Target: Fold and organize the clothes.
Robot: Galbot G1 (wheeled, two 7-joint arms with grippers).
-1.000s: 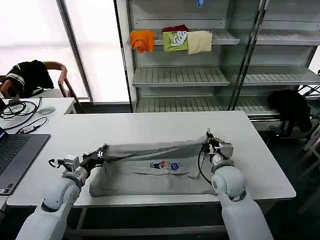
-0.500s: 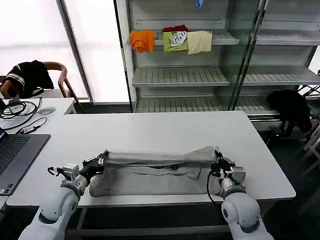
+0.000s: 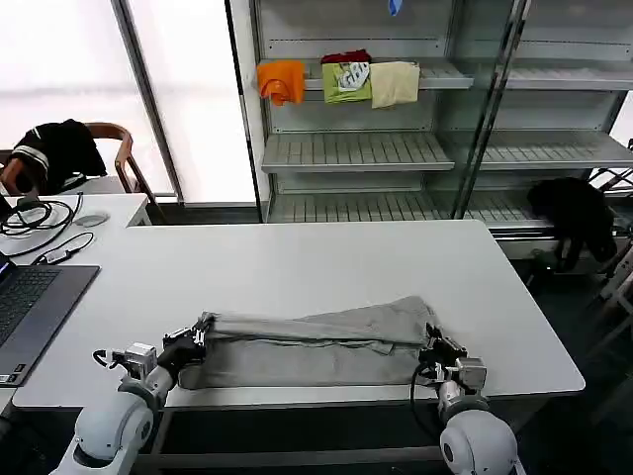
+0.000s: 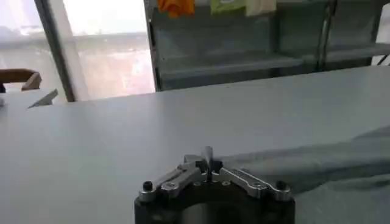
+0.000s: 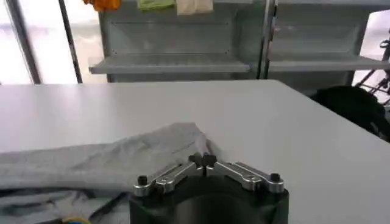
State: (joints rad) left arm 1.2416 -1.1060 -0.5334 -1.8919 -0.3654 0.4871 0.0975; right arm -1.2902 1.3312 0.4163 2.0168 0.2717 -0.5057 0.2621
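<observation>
1. Both my grippers, left gripper and right gripper, are clenched on the shirt's folded edge.
2. It lies along the table's near edge, so the fold should stay straight.

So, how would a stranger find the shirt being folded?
On the white table, along its near edge, lies a grey shirt folded into a long band. The left tool and right tool pinch its two ends; the shelf clothes are brightly coloured.
</observation>
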